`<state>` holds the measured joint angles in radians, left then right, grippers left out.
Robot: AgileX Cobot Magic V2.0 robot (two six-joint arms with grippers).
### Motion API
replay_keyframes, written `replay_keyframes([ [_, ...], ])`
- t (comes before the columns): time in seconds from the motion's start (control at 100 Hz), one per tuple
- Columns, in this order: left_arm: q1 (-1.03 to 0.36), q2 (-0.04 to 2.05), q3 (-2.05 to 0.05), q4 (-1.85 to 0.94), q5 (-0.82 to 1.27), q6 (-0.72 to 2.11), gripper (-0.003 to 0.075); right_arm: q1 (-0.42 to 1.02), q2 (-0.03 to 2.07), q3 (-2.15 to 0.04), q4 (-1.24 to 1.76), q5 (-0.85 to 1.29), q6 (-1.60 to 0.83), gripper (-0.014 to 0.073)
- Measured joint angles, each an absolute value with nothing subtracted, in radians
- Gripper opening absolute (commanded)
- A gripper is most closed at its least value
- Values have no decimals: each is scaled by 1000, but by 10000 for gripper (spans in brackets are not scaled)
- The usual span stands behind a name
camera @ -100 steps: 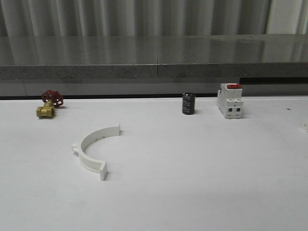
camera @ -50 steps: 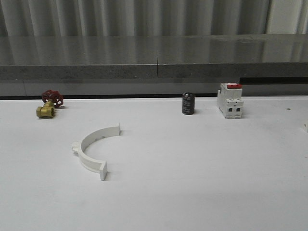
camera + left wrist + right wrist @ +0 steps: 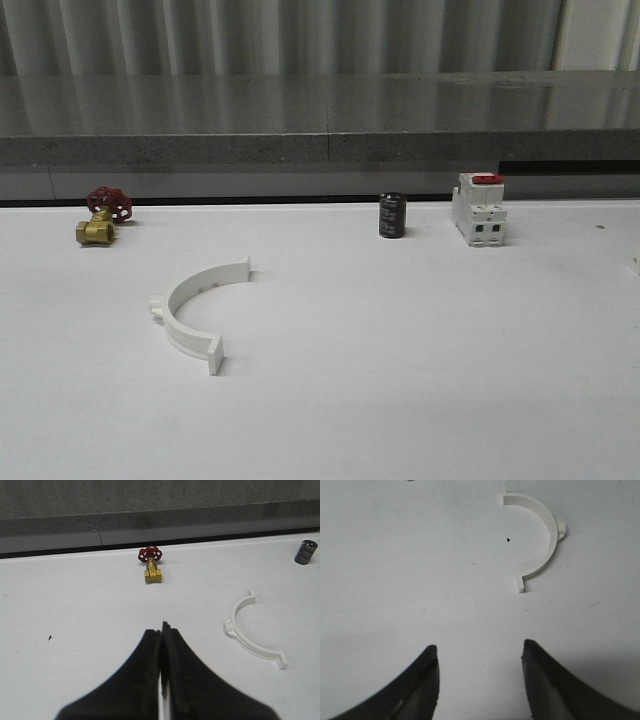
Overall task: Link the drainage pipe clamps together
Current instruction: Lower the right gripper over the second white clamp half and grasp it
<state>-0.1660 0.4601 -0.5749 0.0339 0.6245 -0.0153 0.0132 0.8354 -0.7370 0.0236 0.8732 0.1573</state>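
Clamps apart: one half-ring (image 3: 195,308) lies at eight o'clock on the tabletop (image 3: 420,340); the other half-ring (image 3: 536,540) lies beyond the spread right gripper (image 3: 480,672). Left gripper (image 3: 163,647) is pressed together, empty.

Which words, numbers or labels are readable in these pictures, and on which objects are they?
None can be read.
Black cylinder: pale marks on its side, too blurred to read.
White breaker with the red top: no legible print.
Brass valve and clamp half: no visible text.
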Motion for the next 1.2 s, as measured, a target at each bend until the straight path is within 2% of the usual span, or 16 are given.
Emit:
replay_keyframes([
  [0.35,-166,460,-575,34,624,-15,-21,6,1260,-898,25,836,127,428],
  [0.57,-166,460,-575,34,624,-15,-21,-77,1500,-1066,25,819,34,428],
  [0.92,-166,460,-575,34,624,-15,-21,-270,1717,-1210,46,818,-157,428],
  [1.2,-166,460,-575,34,624,-15,-21,-296,1851,-1221,176,759,-292,428],
])
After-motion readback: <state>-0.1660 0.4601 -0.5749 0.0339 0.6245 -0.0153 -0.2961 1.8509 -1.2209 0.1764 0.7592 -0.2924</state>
